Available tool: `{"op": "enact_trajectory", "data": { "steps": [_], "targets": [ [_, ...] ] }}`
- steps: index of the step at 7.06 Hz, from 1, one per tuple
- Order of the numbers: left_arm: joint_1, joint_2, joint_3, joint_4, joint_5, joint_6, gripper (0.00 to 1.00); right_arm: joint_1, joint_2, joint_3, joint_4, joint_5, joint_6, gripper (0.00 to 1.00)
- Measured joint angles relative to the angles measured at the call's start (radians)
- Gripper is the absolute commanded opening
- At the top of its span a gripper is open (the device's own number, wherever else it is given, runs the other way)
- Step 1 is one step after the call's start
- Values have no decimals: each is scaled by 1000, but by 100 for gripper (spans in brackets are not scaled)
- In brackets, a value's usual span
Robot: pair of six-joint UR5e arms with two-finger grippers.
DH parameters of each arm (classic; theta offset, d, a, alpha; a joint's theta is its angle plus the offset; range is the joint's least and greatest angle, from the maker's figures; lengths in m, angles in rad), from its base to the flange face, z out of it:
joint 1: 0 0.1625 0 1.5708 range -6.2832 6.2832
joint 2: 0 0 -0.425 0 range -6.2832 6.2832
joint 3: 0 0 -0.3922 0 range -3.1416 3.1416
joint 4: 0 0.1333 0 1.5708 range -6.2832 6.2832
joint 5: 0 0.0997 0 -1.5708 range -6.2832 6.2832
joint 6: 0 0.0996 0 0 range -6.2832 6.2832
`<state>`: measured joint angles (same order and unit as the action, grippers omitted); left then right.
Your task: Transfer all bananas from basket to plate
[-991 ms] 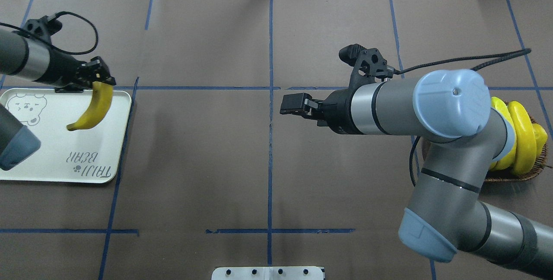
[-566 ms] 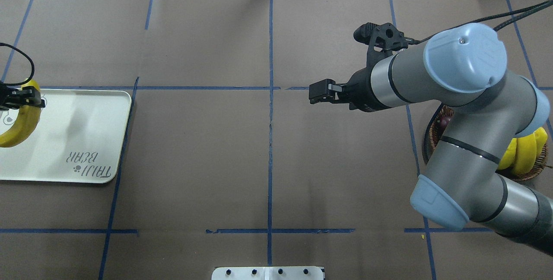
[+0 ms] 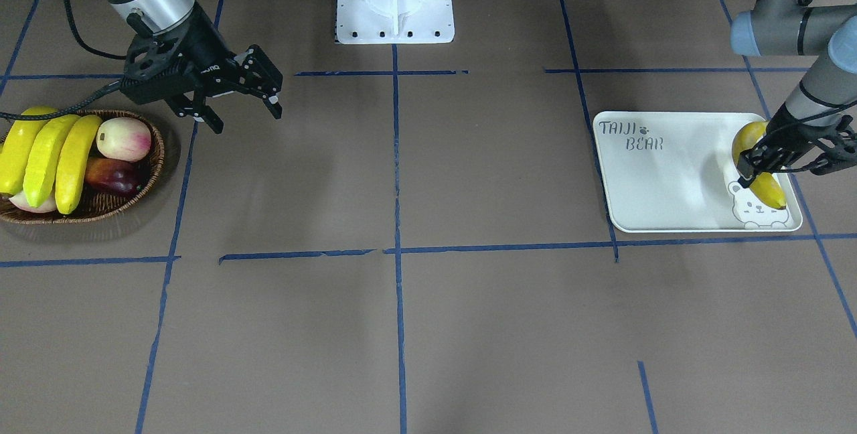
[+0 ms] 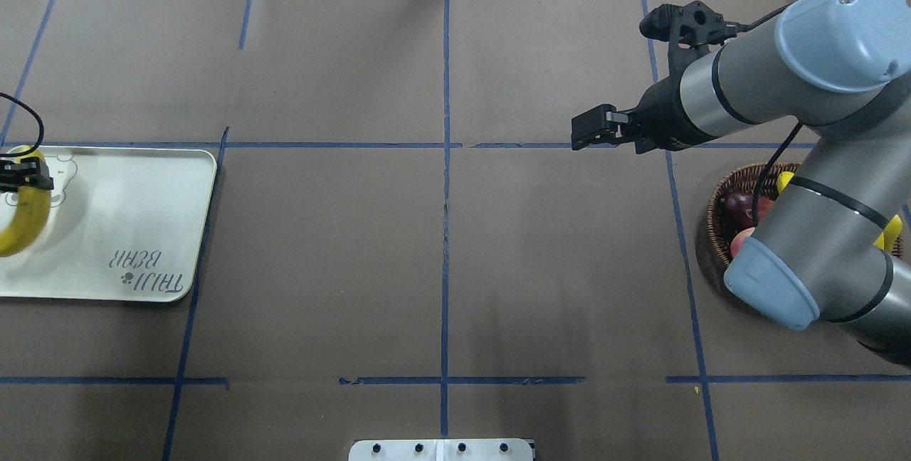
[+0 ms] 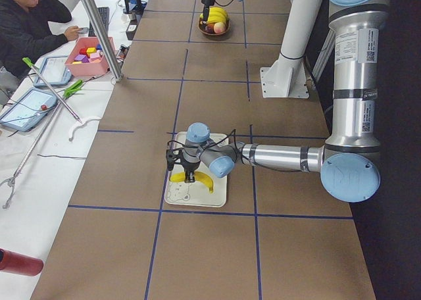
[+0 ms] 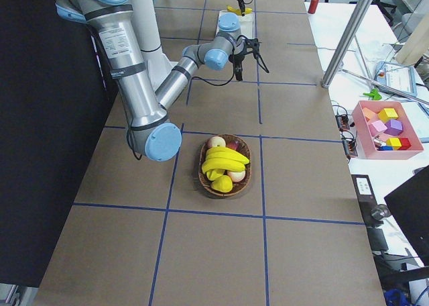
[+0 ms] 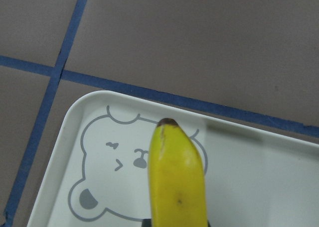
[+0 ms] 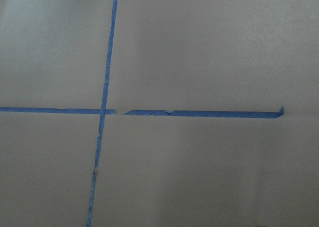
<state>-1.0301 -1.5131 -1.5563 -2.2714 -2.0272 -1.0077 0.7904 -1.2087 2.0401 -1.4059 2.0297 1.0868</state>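
1. Front-facing view: the left gripper (image 3: pixel 753 171) is clamped on one banana (image 3: pixel 768 191), low over the plate (image 3: pixel 669 179) at its bear corner. The right gripper (image 3: pixel 244 116) hangs spread wide and empty beside the basket (image 3: pixel 130 201), where three bananas (image 3: pixel 47 159) lie with other fruit (image 3: pixel 124 138). The grey "TAIJI BEAR" lettering (image 3: pixel 633 136) reads fine.
2. Overhead: the gripped banana sits close to the plate's outer short edge. I'd ease it down till it rests flat, then let go. Tucking it along that side should leave room for three more.
3. Left side view: the banana looks nearly down on the plate, but I can't tell if it touches. The stickers (image 5: pixel 360 47) on the near arm are too small to read.
4. Right side view: the basket's bananas are stacked on top of the pile, so they look like easy pickings.
5. Left wrist: the banana's tip is over the bear drawing (image 7: pixel 99 187), inside the rim.
6. Right wrist: only brown paper (image 8: pixel 199 48) and blue tape (image 8: pixel 199 113), with no writing.
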Motion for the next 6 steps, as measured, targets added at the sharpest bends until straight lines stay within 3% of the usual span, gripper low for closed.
{"op": "enact_trajectory", "data": {
  "steps": [3, 6],
  "targets": [
    [-4, 0, -15, 1, -27, 28, 99, 66, -66, -9, -1, 19, -137, 100],
    [-73, -3, -61, 10, -183, 28, 99, 272, -253, -8, 12, 205, -431, 100]
  ]
}}
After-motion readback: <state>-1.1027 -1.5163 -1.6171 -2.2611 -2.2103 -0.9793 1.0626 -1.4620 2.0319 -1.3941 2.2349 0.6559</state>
